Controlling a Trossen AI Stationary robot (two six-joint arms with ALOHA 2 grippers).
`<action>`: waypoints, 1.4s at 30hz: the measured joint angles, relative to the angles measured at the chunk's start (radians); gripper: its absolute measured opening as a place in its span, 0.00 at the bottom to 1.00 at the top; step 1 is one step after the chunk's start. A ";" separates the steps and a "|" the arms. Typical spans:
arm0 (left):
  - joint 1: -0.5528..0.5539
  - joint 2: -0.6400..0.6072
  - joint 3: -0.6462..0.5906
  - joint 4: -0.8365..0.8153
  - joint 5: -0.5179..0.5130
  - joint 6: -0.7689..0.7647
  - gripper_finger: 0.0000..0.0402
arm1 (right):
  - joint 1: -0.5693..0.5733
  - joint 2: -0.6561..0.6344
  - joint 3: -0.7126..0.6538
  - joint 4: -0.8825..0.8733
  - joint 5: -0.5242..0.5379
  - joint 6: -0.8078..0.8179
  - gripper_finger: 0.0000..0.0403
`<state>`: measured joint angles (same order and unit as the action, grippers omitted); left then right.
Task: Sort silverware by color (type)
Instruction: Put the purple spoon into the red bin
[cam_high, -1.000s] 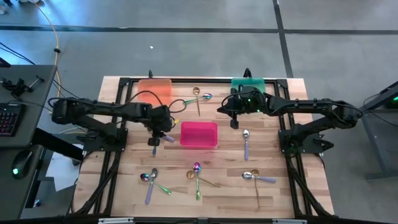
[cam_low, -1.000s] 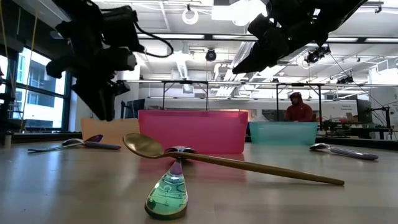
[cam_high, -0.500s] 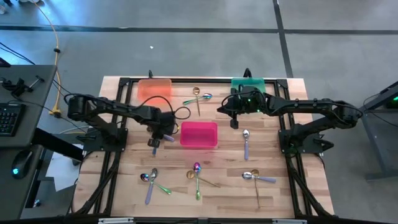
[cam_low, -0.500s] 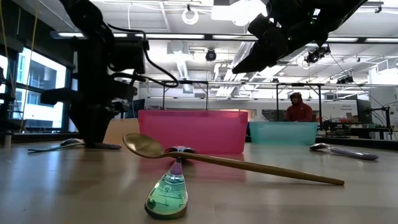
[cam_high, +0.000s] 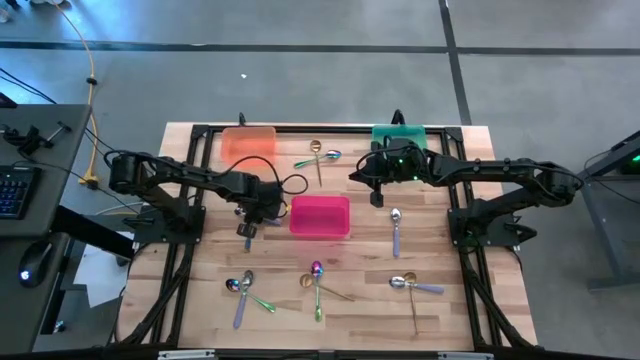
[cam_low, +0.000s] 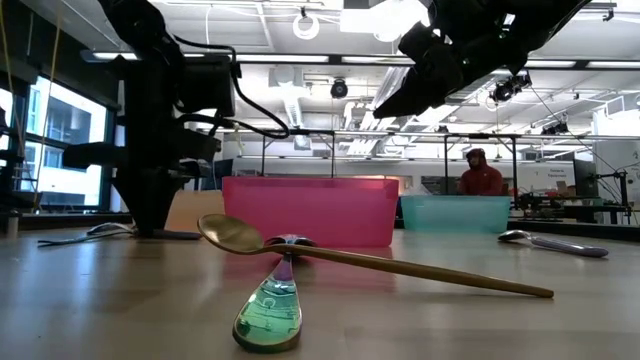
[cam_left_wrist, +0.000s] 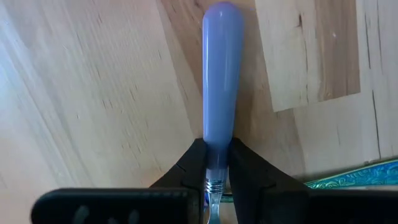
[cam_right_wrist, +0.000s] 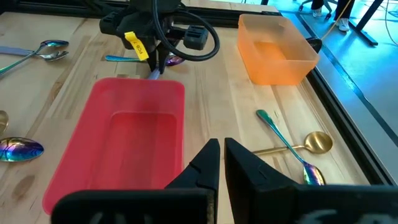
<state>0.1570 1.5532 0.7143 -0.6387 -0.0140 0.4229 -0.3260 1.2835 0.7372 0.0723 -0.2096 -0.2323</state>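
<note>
My left gripper (cam_high: 249, 228) is down at the table just left of the pink bin (cam_high: 320, 215), shut on a lilac-handled spoon (cam_left_wrist: 221, 74) that lies flat on the wood. An iridescent spoon (cam_right_wrist: 171, 60) with a teal handle lies right beside it. My right gripper (cam_high: 378, 195) hangs shut and empty above the table, near the green bin (cam_high: 400, 135). Other spoons lie scattered: a pair at the far edge (cam_high: 318, 155), a lilac-handled one (cam_high: 396, 230), and clusters along the near side (cam_high: 245, 290) (cam_high: 318, 285) (cam_high: 410, 290). My left gripper pinches the lilac handle at its end by the metal collar (cam_left_wrist: 216, 158) between its two fingers (cam_left_wrist: 193, 162). The fingers come from above, pointing down, across the handle. The spoon lies flat on the table, with its bowl end showing left of the gripper.
The orange bin (cam_high: 249, 140) stands at the far left, the pink bin mid-table, the green bin far right. A black frame rail (cam_high: 320, 128) edges the table. A person (cam_low: 482, 172) sits in the room beyond. Bare wood shows between the pink bin and the near spoons.
My left gripper has come down from above the table onto the lilac-handled spoon left of the pink bin. The right arm and the other spoons have kept still.
</note>
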 joint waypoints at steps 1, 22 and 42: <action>0.000 -0.002 0.000 -0.001 0.000 0.000 0.08 | 0.000 0.000 0.000 0.000 0.000 0.000 0.02; 0.042 -0.212 0.286 -0.176 -0.038 -0.091 0.08 | 0.000 0.000 0.000 0.014 0.000 0.006 0.02; -0.122 0.229 0.665 -0.075 -0.019 -0.078 0.08 | 0.000 0.000 0.000 0.021 0.000 0.006 0.02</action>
<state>0.0353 1.7825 1.3789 -0.7137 -0.0330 0.3450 -0.3260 1.2835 0.7372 0.0936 -0.2092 -0.2264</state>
